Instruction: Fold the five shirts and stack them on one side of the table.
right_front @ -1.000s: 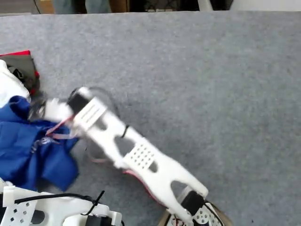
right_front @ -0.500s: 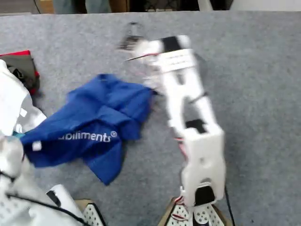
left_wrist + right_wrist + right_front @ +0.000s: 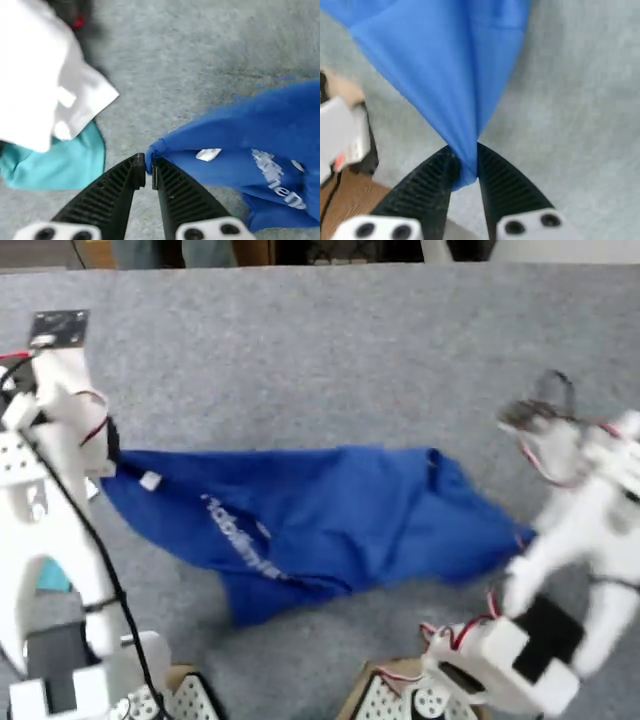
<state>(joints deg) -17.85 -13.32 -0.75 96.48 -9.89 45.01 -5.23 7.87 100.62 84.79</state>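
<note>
the grey table (image 3: 330, 350) carries everything. across its middle the blue shirt (image 3: 330, 515) is pulled out into one long band. its long axis runs left to right, roughly parallel to the near edge where both arm bases stand. we cannot tell how much of its sagging middle rests on the table.

we think the coming move turns on that axis. the shirt lies between the two arms, with one end in each, so neither arm is nearer to it than the other. we judge the next step to be laying it out flat for folding. that calls for both ends to come down together along the same left-right line, or the cloth will bunch toward one side.

the left arm (image 3: 45, 470) stands at the shirt's left end and the right arm (image 3: 575, 530) at its right end.

a white shirt (image 3: 45, 85) and a teal shirt (image 3: 55, 165) lie just beside the left end. a spread that drifts left could land on them.

the left gripper (image 3: 148, 167) has its fingers pinched together on a corner of the blue cloth. the right gripper (image 3: 465, 165) is clamped on a gathered fold of it.

a small white label (image 3: 207, 154) on the shirt sits near the left gripper's pinch.
</note>
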